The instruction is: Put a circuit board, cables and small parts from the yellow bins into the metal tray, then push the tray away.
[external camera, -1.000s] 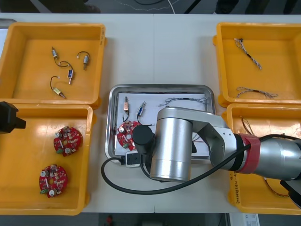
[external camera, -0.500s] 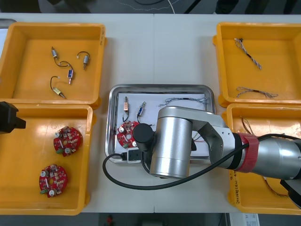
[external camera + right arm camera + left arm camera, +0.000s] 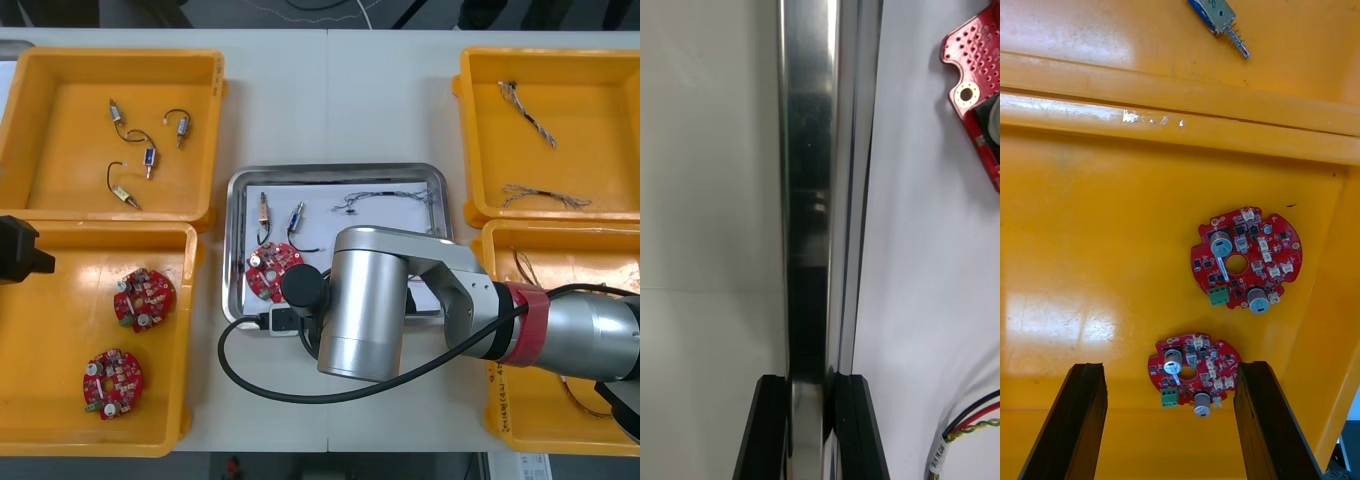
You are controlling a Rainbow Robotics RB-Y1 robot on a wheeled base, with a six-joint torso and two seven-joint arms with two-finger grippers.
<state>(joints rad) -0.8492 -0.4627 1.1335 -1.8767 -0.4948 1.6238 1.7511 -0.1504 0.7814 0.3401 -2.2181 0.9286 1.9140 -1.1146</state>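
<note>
Your right tool (image 3: 814,431) is clamped on the rim of the metal tray (image 3: 809,187). Your left tool (image 3: 1171,420) hangs spread wide over two circuit boards (image 3: 1246,259).

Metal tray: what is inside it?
A red circuit board, two small metal parts, a twisted cable. The right arm, jaws clamped on the tray's rim, covers the rest.

No text can be read here. A strip of small print (image 3: 497,396) runs down the rim of the yellow bin (image 3: 540,425) at four o'clock on the tabletop (image 3: 340,110), too small to make out. A grey sleeve (image 3: 937,466) beside the red and yellow cable (image 3: 979,420) carries printed letters, likewise illegible.
</note>
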